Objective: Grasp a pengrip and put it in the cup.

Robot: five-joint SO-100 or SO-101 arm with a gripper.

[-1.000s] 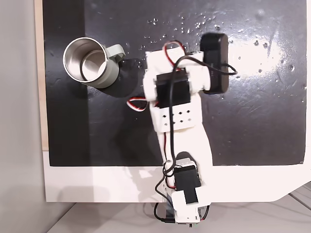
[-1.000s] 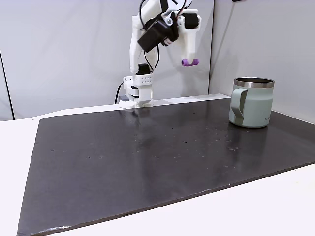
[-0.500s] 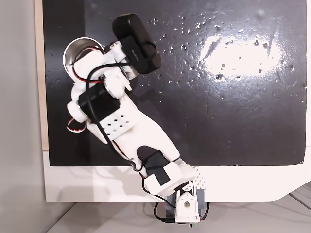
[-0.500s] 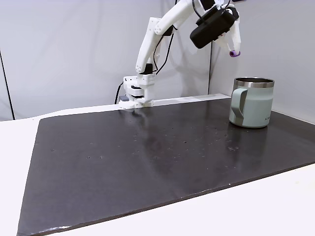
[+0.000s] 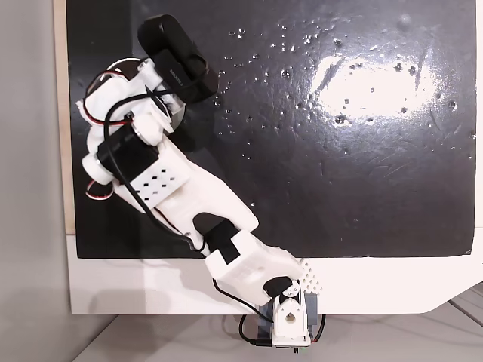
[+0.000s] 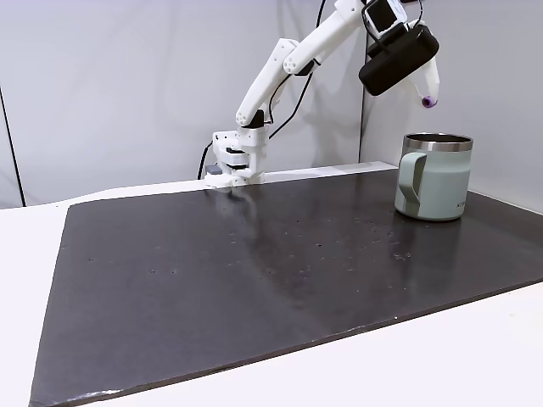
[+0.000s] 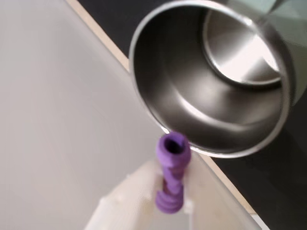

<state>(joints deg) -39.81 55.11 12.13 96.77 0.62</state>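
The purple ribbed pengrip (image 7: pixel 171 175) sits pinched between my white fingers (image 7: pixel 139 201), lying crosswise at their tips. My gripper (image 6: pixel 428 97) is shut on the pengrip (image 6: pixel 429 102) and hangs a short way above the open top of the pale green cup (image 6: pixel 433 188). In the wrist view the pengrip's tip lies over the near steel rim of the cup (image 7: pixel 158 115), whose shiny interior holds nothing. In the top-down fixed view my arm (image 5: pixel 151 173) stretches over the spot where the cup stands and covers it.
The cup stands on a black mat (image 6: pixel 254 271) laid on a white table (image 6: pixel 475 356). My arm's base (image 6: pixel 237 157) is at the mat's far edge. A pale wall (image 6: pixel 127 85) lies behind, with a wall corner close behind the cup.
My arm swung from the middle of the mat across to the cup, carrying the pengrip. The pengrip now hangs over the cup's opening.
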